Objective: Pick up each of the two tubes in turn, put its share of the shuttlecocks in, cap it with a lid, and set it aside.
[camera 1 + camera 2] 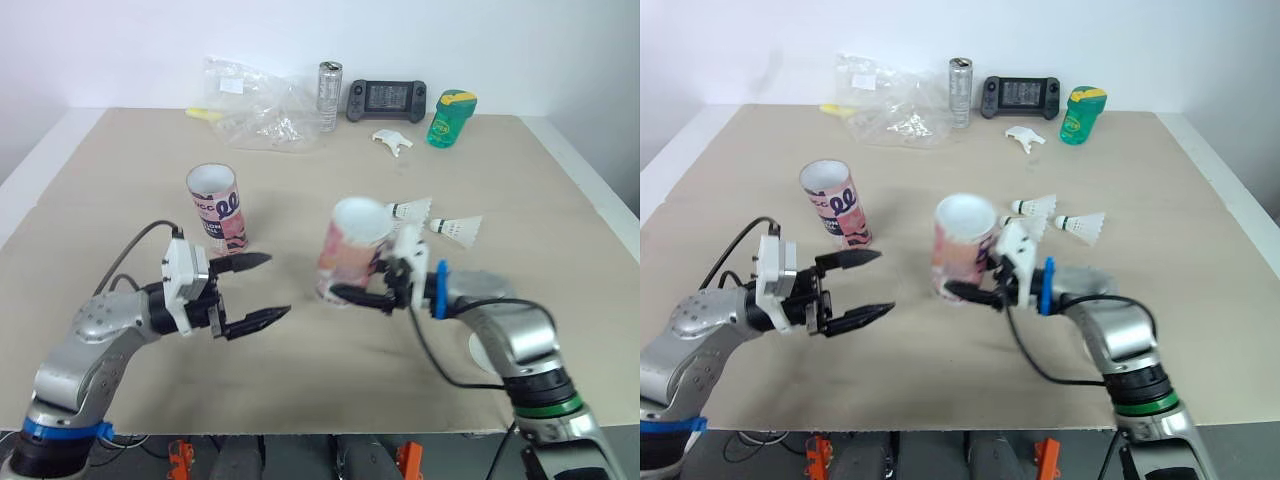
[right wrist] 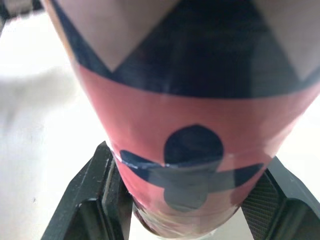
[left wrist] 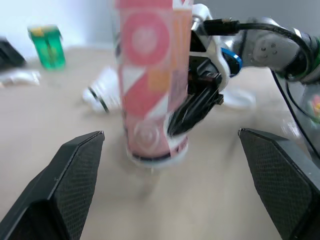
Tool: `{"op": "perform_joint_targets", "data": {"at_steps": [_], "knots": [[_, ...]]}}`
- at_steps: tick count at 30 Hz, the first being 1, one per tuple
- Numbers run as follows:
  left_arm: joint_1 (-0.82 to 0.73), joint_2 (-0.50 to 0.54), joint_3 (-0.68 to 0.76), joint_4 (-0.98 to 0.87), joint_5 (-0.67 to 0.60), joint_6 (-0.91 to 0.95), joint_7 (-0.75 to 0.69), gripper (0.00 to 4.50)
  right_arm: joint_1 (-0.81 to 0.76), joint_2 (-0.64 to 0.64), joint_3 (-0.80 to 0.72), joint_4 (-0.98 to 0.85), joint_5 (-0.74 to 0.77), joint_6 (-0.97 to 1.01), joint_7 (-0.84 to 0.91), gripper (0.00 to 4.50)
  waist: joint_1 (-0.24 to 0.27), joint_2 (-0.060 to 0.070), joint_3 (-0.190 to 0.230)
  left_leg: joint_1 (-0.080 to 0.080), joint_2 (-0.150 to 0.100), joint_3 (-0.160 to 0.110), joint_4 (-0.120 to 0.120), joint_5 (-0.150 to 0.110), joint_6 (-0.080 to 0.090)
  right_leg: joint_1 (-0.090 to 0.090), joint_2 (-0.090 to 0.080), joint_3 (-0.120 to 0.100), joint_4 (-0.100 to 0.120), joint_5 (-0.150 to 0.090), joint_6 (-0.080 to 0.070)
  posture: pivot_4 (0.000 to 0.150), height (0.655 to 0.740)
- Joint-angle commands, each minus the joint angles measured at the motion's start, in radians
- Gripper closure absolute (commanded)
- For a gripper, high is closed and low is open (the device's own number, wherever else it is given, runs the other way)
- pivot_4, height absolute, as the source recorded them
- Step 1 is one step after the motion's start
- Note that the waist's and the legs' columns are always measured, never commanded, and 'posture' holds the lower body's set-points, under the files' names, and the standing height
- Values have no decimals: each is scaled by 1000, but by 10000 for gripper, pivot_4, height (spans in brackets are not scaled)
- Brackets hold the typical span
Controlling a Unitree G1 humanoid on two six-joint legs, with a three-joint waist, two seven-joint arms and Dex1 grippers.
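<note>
Your right fingers (image 2: 87, 200) hold the pink tube (image 1: 352, 245) very low, one clamped on each side of its base. The tube stands between them, mouth up and leaning slightly; you cannot tell whether its foot is touching the surface (image 1: 120, 180) or just off it. Your left fingers (image 1: 245, 263) are spread wide and empty, aimed at that tube with a clear gap in front of it. Main risk: with the grip at the bottom of a tall tube, it may pivot or tip in the fingers as you raise it, or slip out. Second risk: bring the left fingers in too fast and they will knock the tube over instead of steadying it. Third: the shuttlecocks lie just past the right fingers, behind the tube, so a swing that way could scatter them. Counts: two tubes, the held one and a second tube (image 1: 217, 207) upright beyond the left fingers, both uncapped. Three shuttlecocks, two (image 1: 412, 210) nearer the tube and one (image 1: 458, 228) farther out. One pale disc (image 3: 240, 99) beside the right forearm is probably a lid. Far beyond the fingers are one can (image 1: 330, 95), one handheld console (image 1: 387, 98), one green bottle (image 1: 451, 118) and one plastic bag (image 1: 255, 105).
</note>
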Motion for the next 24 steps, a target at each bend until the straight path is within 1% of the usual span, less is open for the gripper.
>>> {"op": "perform_joint_targets", "data": {"at_steps": [1,2,5,7,9,11,14,17,19,22,24], "knots": [[-74,-31,-1,25,-38,26,20,0,-47,-65,-188,16,68,9,-47,16047,-1,0,0,1,0,0,0,0,0,2,0,0,0,0,0,1500,7236],[-90,-38,-4,32,-40,32,24,0,-54,-78,-215,31,73,11,-56,16047,-1,0,0,2,0,0,0,0,0,2,0,0,0,0,0,1500,7236],[-176,-87,-34,83,-38,43,34,0,-82,-168,-314,210,11,-32,-118,16047,1,0,0,3,0,0,0,0,0,4,0,0,0,0,0,1500,7236],[-226,-124,-60,124,-26,40,32,0,-124,-227,-356,396,-43,-72,-190,16047,6,0,0,4,-1,0,1,0,0,6,0,0,0,0,0,1500,7236],[-257,-153,-83,155,-14,37,32,0,-152,-270,-356,563,-115,-151,-258,16047,5,0,0,4,-3,1,1,0,1,7,-2,2,-1,2,0,1500,7236],[-273,-176,-102,170,-10,38,34,0,-175,-292,-365,706,-154,-218,-306,16047,1,0,0,5,-3,3,1,0,2,7,-2,3,-2,2,-1,1500,7236],[-280,-198,-122,176,-9,39,27,0,-207,-308,-389,937,-190,-325,-380,16047,-6,1,0,6,-3,4,-1,-1,3,6,-1,5,-2,2,-1,1500,7236],[-281,-205,-124,181,-8,36,26,0,-222,-305,-394,1065,-200,-386,-407,16047,-8,1,-1,8,-3,6,-2,-1,4,6,-1,8,-2,2,-1,1500,7236],[-282,-209,-119,186,-11,37,30,0,-222,-294,-398,1146,-205,-421,-441,16047,-9,5,-1,8,-2,8,-2,-1,4,6,-1,9,-1,2,-1,1500,7236],[-283,-214,-111,186,-13,36,33,0,-230,-274,-404,1242,-197,-468,-460,16047,-9,5,-1,9,-3,10,-1,-1,4,7,-2,11,-2,3,1,1500,7236],[-286,-222,-101,185,-17,32,42,0,-230,-262,-409,1279,-192,-486,-459,9858,-10,5,-1,9,-3,10,0,-1,4,7,-1,12,-2,3,2,1500,7236]]}}
